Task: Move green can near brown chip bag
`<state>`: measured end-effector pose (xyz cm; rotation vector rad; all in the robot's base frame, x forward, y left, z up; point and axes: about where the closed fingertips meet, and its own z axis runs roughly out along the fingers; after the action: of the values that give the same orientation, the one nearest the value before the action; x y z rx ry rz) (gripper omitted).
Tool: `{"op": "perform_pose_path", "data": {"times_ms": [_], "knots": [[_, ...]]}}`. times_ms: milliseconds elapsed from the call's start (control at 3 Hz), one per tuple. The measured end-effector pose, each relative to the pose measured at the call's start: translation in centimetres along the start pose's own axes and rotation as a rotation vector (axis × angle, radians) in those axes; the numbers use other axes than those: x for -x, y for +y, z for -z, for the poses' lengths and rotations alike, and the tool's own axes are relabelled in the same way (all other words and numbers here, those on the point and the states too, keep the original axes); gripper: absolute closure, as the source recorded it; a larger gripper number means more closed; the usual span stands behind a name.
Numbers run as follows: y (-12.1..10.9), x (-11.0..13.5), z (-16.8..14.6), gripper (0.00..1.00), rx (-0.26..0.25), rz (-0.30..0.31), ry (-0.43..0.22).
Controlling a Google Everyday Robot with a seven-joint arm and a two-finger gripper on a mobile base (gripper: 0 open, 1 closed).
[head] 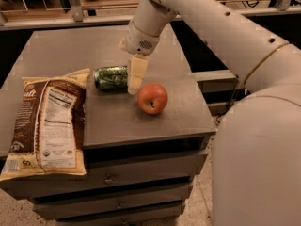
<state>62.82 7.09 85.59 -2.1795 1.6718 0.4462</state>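
Observation:
The green can (110, 77) lies on its side on the grey cabinet top (155, 121), its left end right by the top right corner of the brown chip bag (47, 126). The bag lies flat at the front left, label panel up, and hangs a little over the front edge. My gripper (134, 81) reaches down from the white arm and stands at the can's right end, down at the table surface. It covers that end of the can.
A red apple (152, 98) sits on the cabinet top just right of the gripper and in front of it. The cabinet has drawers (141, 166) below. My white arm and body (254, 140) fill the right side. Rails and shelving run along the back.

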Motion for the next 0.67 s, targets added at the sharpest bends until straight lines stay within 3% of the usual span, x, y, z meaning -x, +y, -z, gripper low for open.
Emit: {"op": "perform_pose_path", "data": {"times_ms": [667], "knots": [[-0.5, 2.1, 2.3, 0.00, -0.041, 0.027, -0.012]]}}
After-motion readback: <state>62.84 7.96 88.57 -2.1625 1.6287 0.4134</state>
